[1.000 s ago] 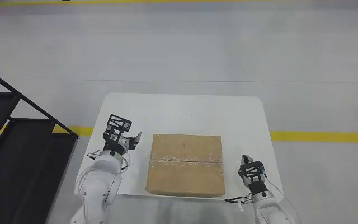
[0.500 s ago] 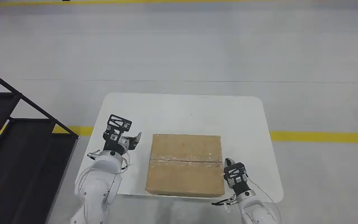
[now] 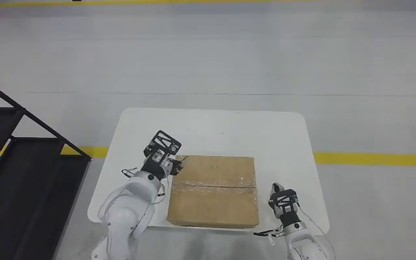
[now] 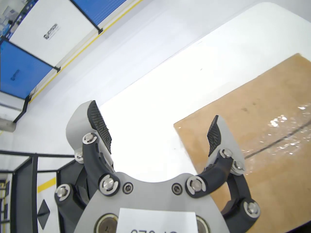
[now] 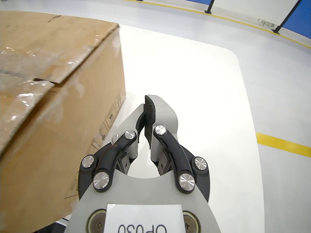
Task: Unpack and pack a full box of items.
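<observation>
Brown cardboard box [image 3: 214, 190], flaps closed, clear tape along seam, lying flat on table

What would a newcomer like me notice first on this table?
A big brown cardboard box, closed and taped along its top seam, sits on the white table on the side near the robot. The left arm's fingers hang spread open at the box's far left corner, while the right arm's fingers are pressed shut beside its right side.
</observation>
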